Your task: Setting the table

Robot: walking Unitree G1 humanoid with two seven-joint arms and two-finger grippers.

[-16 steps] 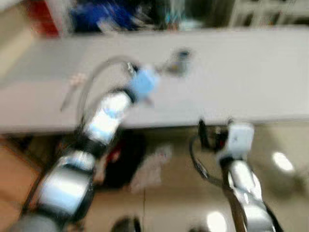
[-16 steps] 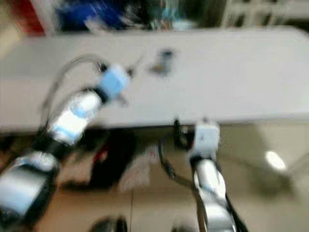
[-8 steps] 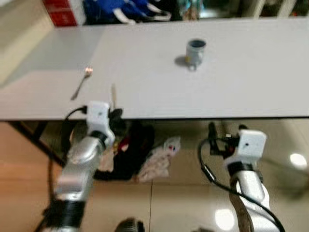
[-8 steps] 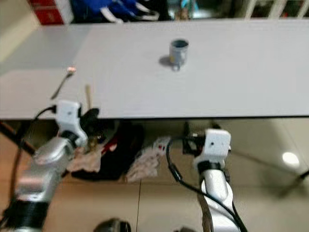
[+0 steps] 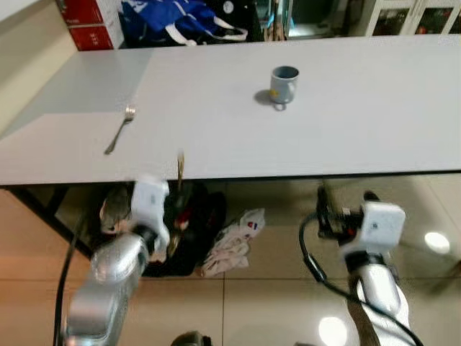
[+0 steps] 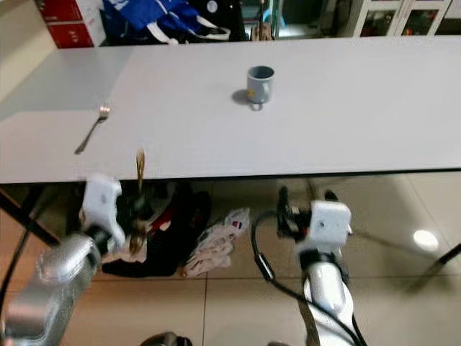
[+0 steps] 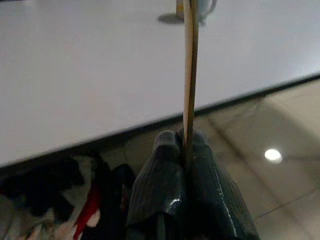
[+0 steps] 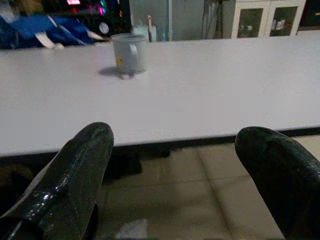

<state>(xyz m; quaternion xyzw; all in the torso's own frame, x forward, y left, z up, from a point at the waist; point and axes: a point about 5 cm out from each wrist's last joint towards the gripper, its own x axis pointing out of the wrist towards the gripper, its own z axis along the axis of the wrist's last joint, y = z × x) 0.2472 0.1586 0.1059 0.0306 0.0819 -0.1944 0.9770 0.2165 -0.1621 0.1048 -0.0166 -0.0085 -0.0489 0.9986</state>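
Note:
A grey mug (image 5: 284, 83) stands mid-table on the long white table (image 5: 374, 115). A silver fork (image 5: 120, 130) lies near the table's left part. My left gripper (image 5: 175, 210) hangs just off the table's near edge, below the top. It is shut on a thin gold-coloured utensil (image 7: 189, 75) that points forward and is seen edge-on. Its tip (image 6: 140, 164) reaches over the table edge. My right gripper (image 8: 175, 142) is open and holds nothing. It sits below the near edge (image 5: 346, 205) and faces the mug (image 8: 129, 52).
Dark bags and crumpled white cloth (image 5: 230, 241) lie on the glossy tile floor under the table. A red box (image 5: 90, 21) and blue fabric (image 5: 180, 18) sit behind the far edge. Cabinets (image 5: 410, 18) stand at the back right.
A second ago my left arm reached out over the table; it has drawn back to the near edge with the utensil still held. The head view has shifted and sharpened.

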